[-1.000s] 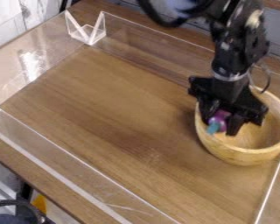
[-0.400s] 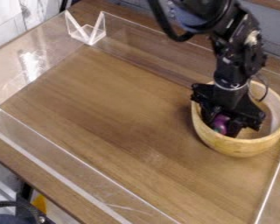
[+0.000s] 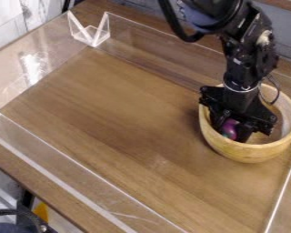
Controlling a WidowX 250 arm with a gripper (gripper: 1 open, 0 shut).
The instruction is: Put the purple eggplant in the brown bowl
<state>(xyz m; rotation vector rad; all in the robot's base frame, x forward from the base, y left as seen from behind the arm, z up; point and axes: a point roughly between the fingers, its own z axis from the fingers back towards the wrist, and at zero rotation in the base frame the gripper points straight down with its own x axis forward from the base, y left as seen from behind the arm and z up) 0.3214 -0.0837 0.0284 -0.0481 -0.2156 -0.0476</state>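
The brown bowl (image 3: 275, 146) stands at the right side of the wooden table. Inside it lies the purple eggplant (image 3: 235, 131), only a purple patch of it showing between the fingers. My gripper (image 3: 236, 126) reaches down into the bowl from above and is shut on the eggplant. The black arm rises from there toward the top of the view. The eggplant's stem end is hidden by the gripper.
A clear plastic wall (image 3: 63, 177) frames the table along the left and front. A small clear stand (image 3: 88, 29) sits at the back left. The table's front edge runs well below the bowl.
The gripper has lowered with the eggplant deeper into the bowl and shifted slightly right since a second ago. Nothing has moved in the last half second.
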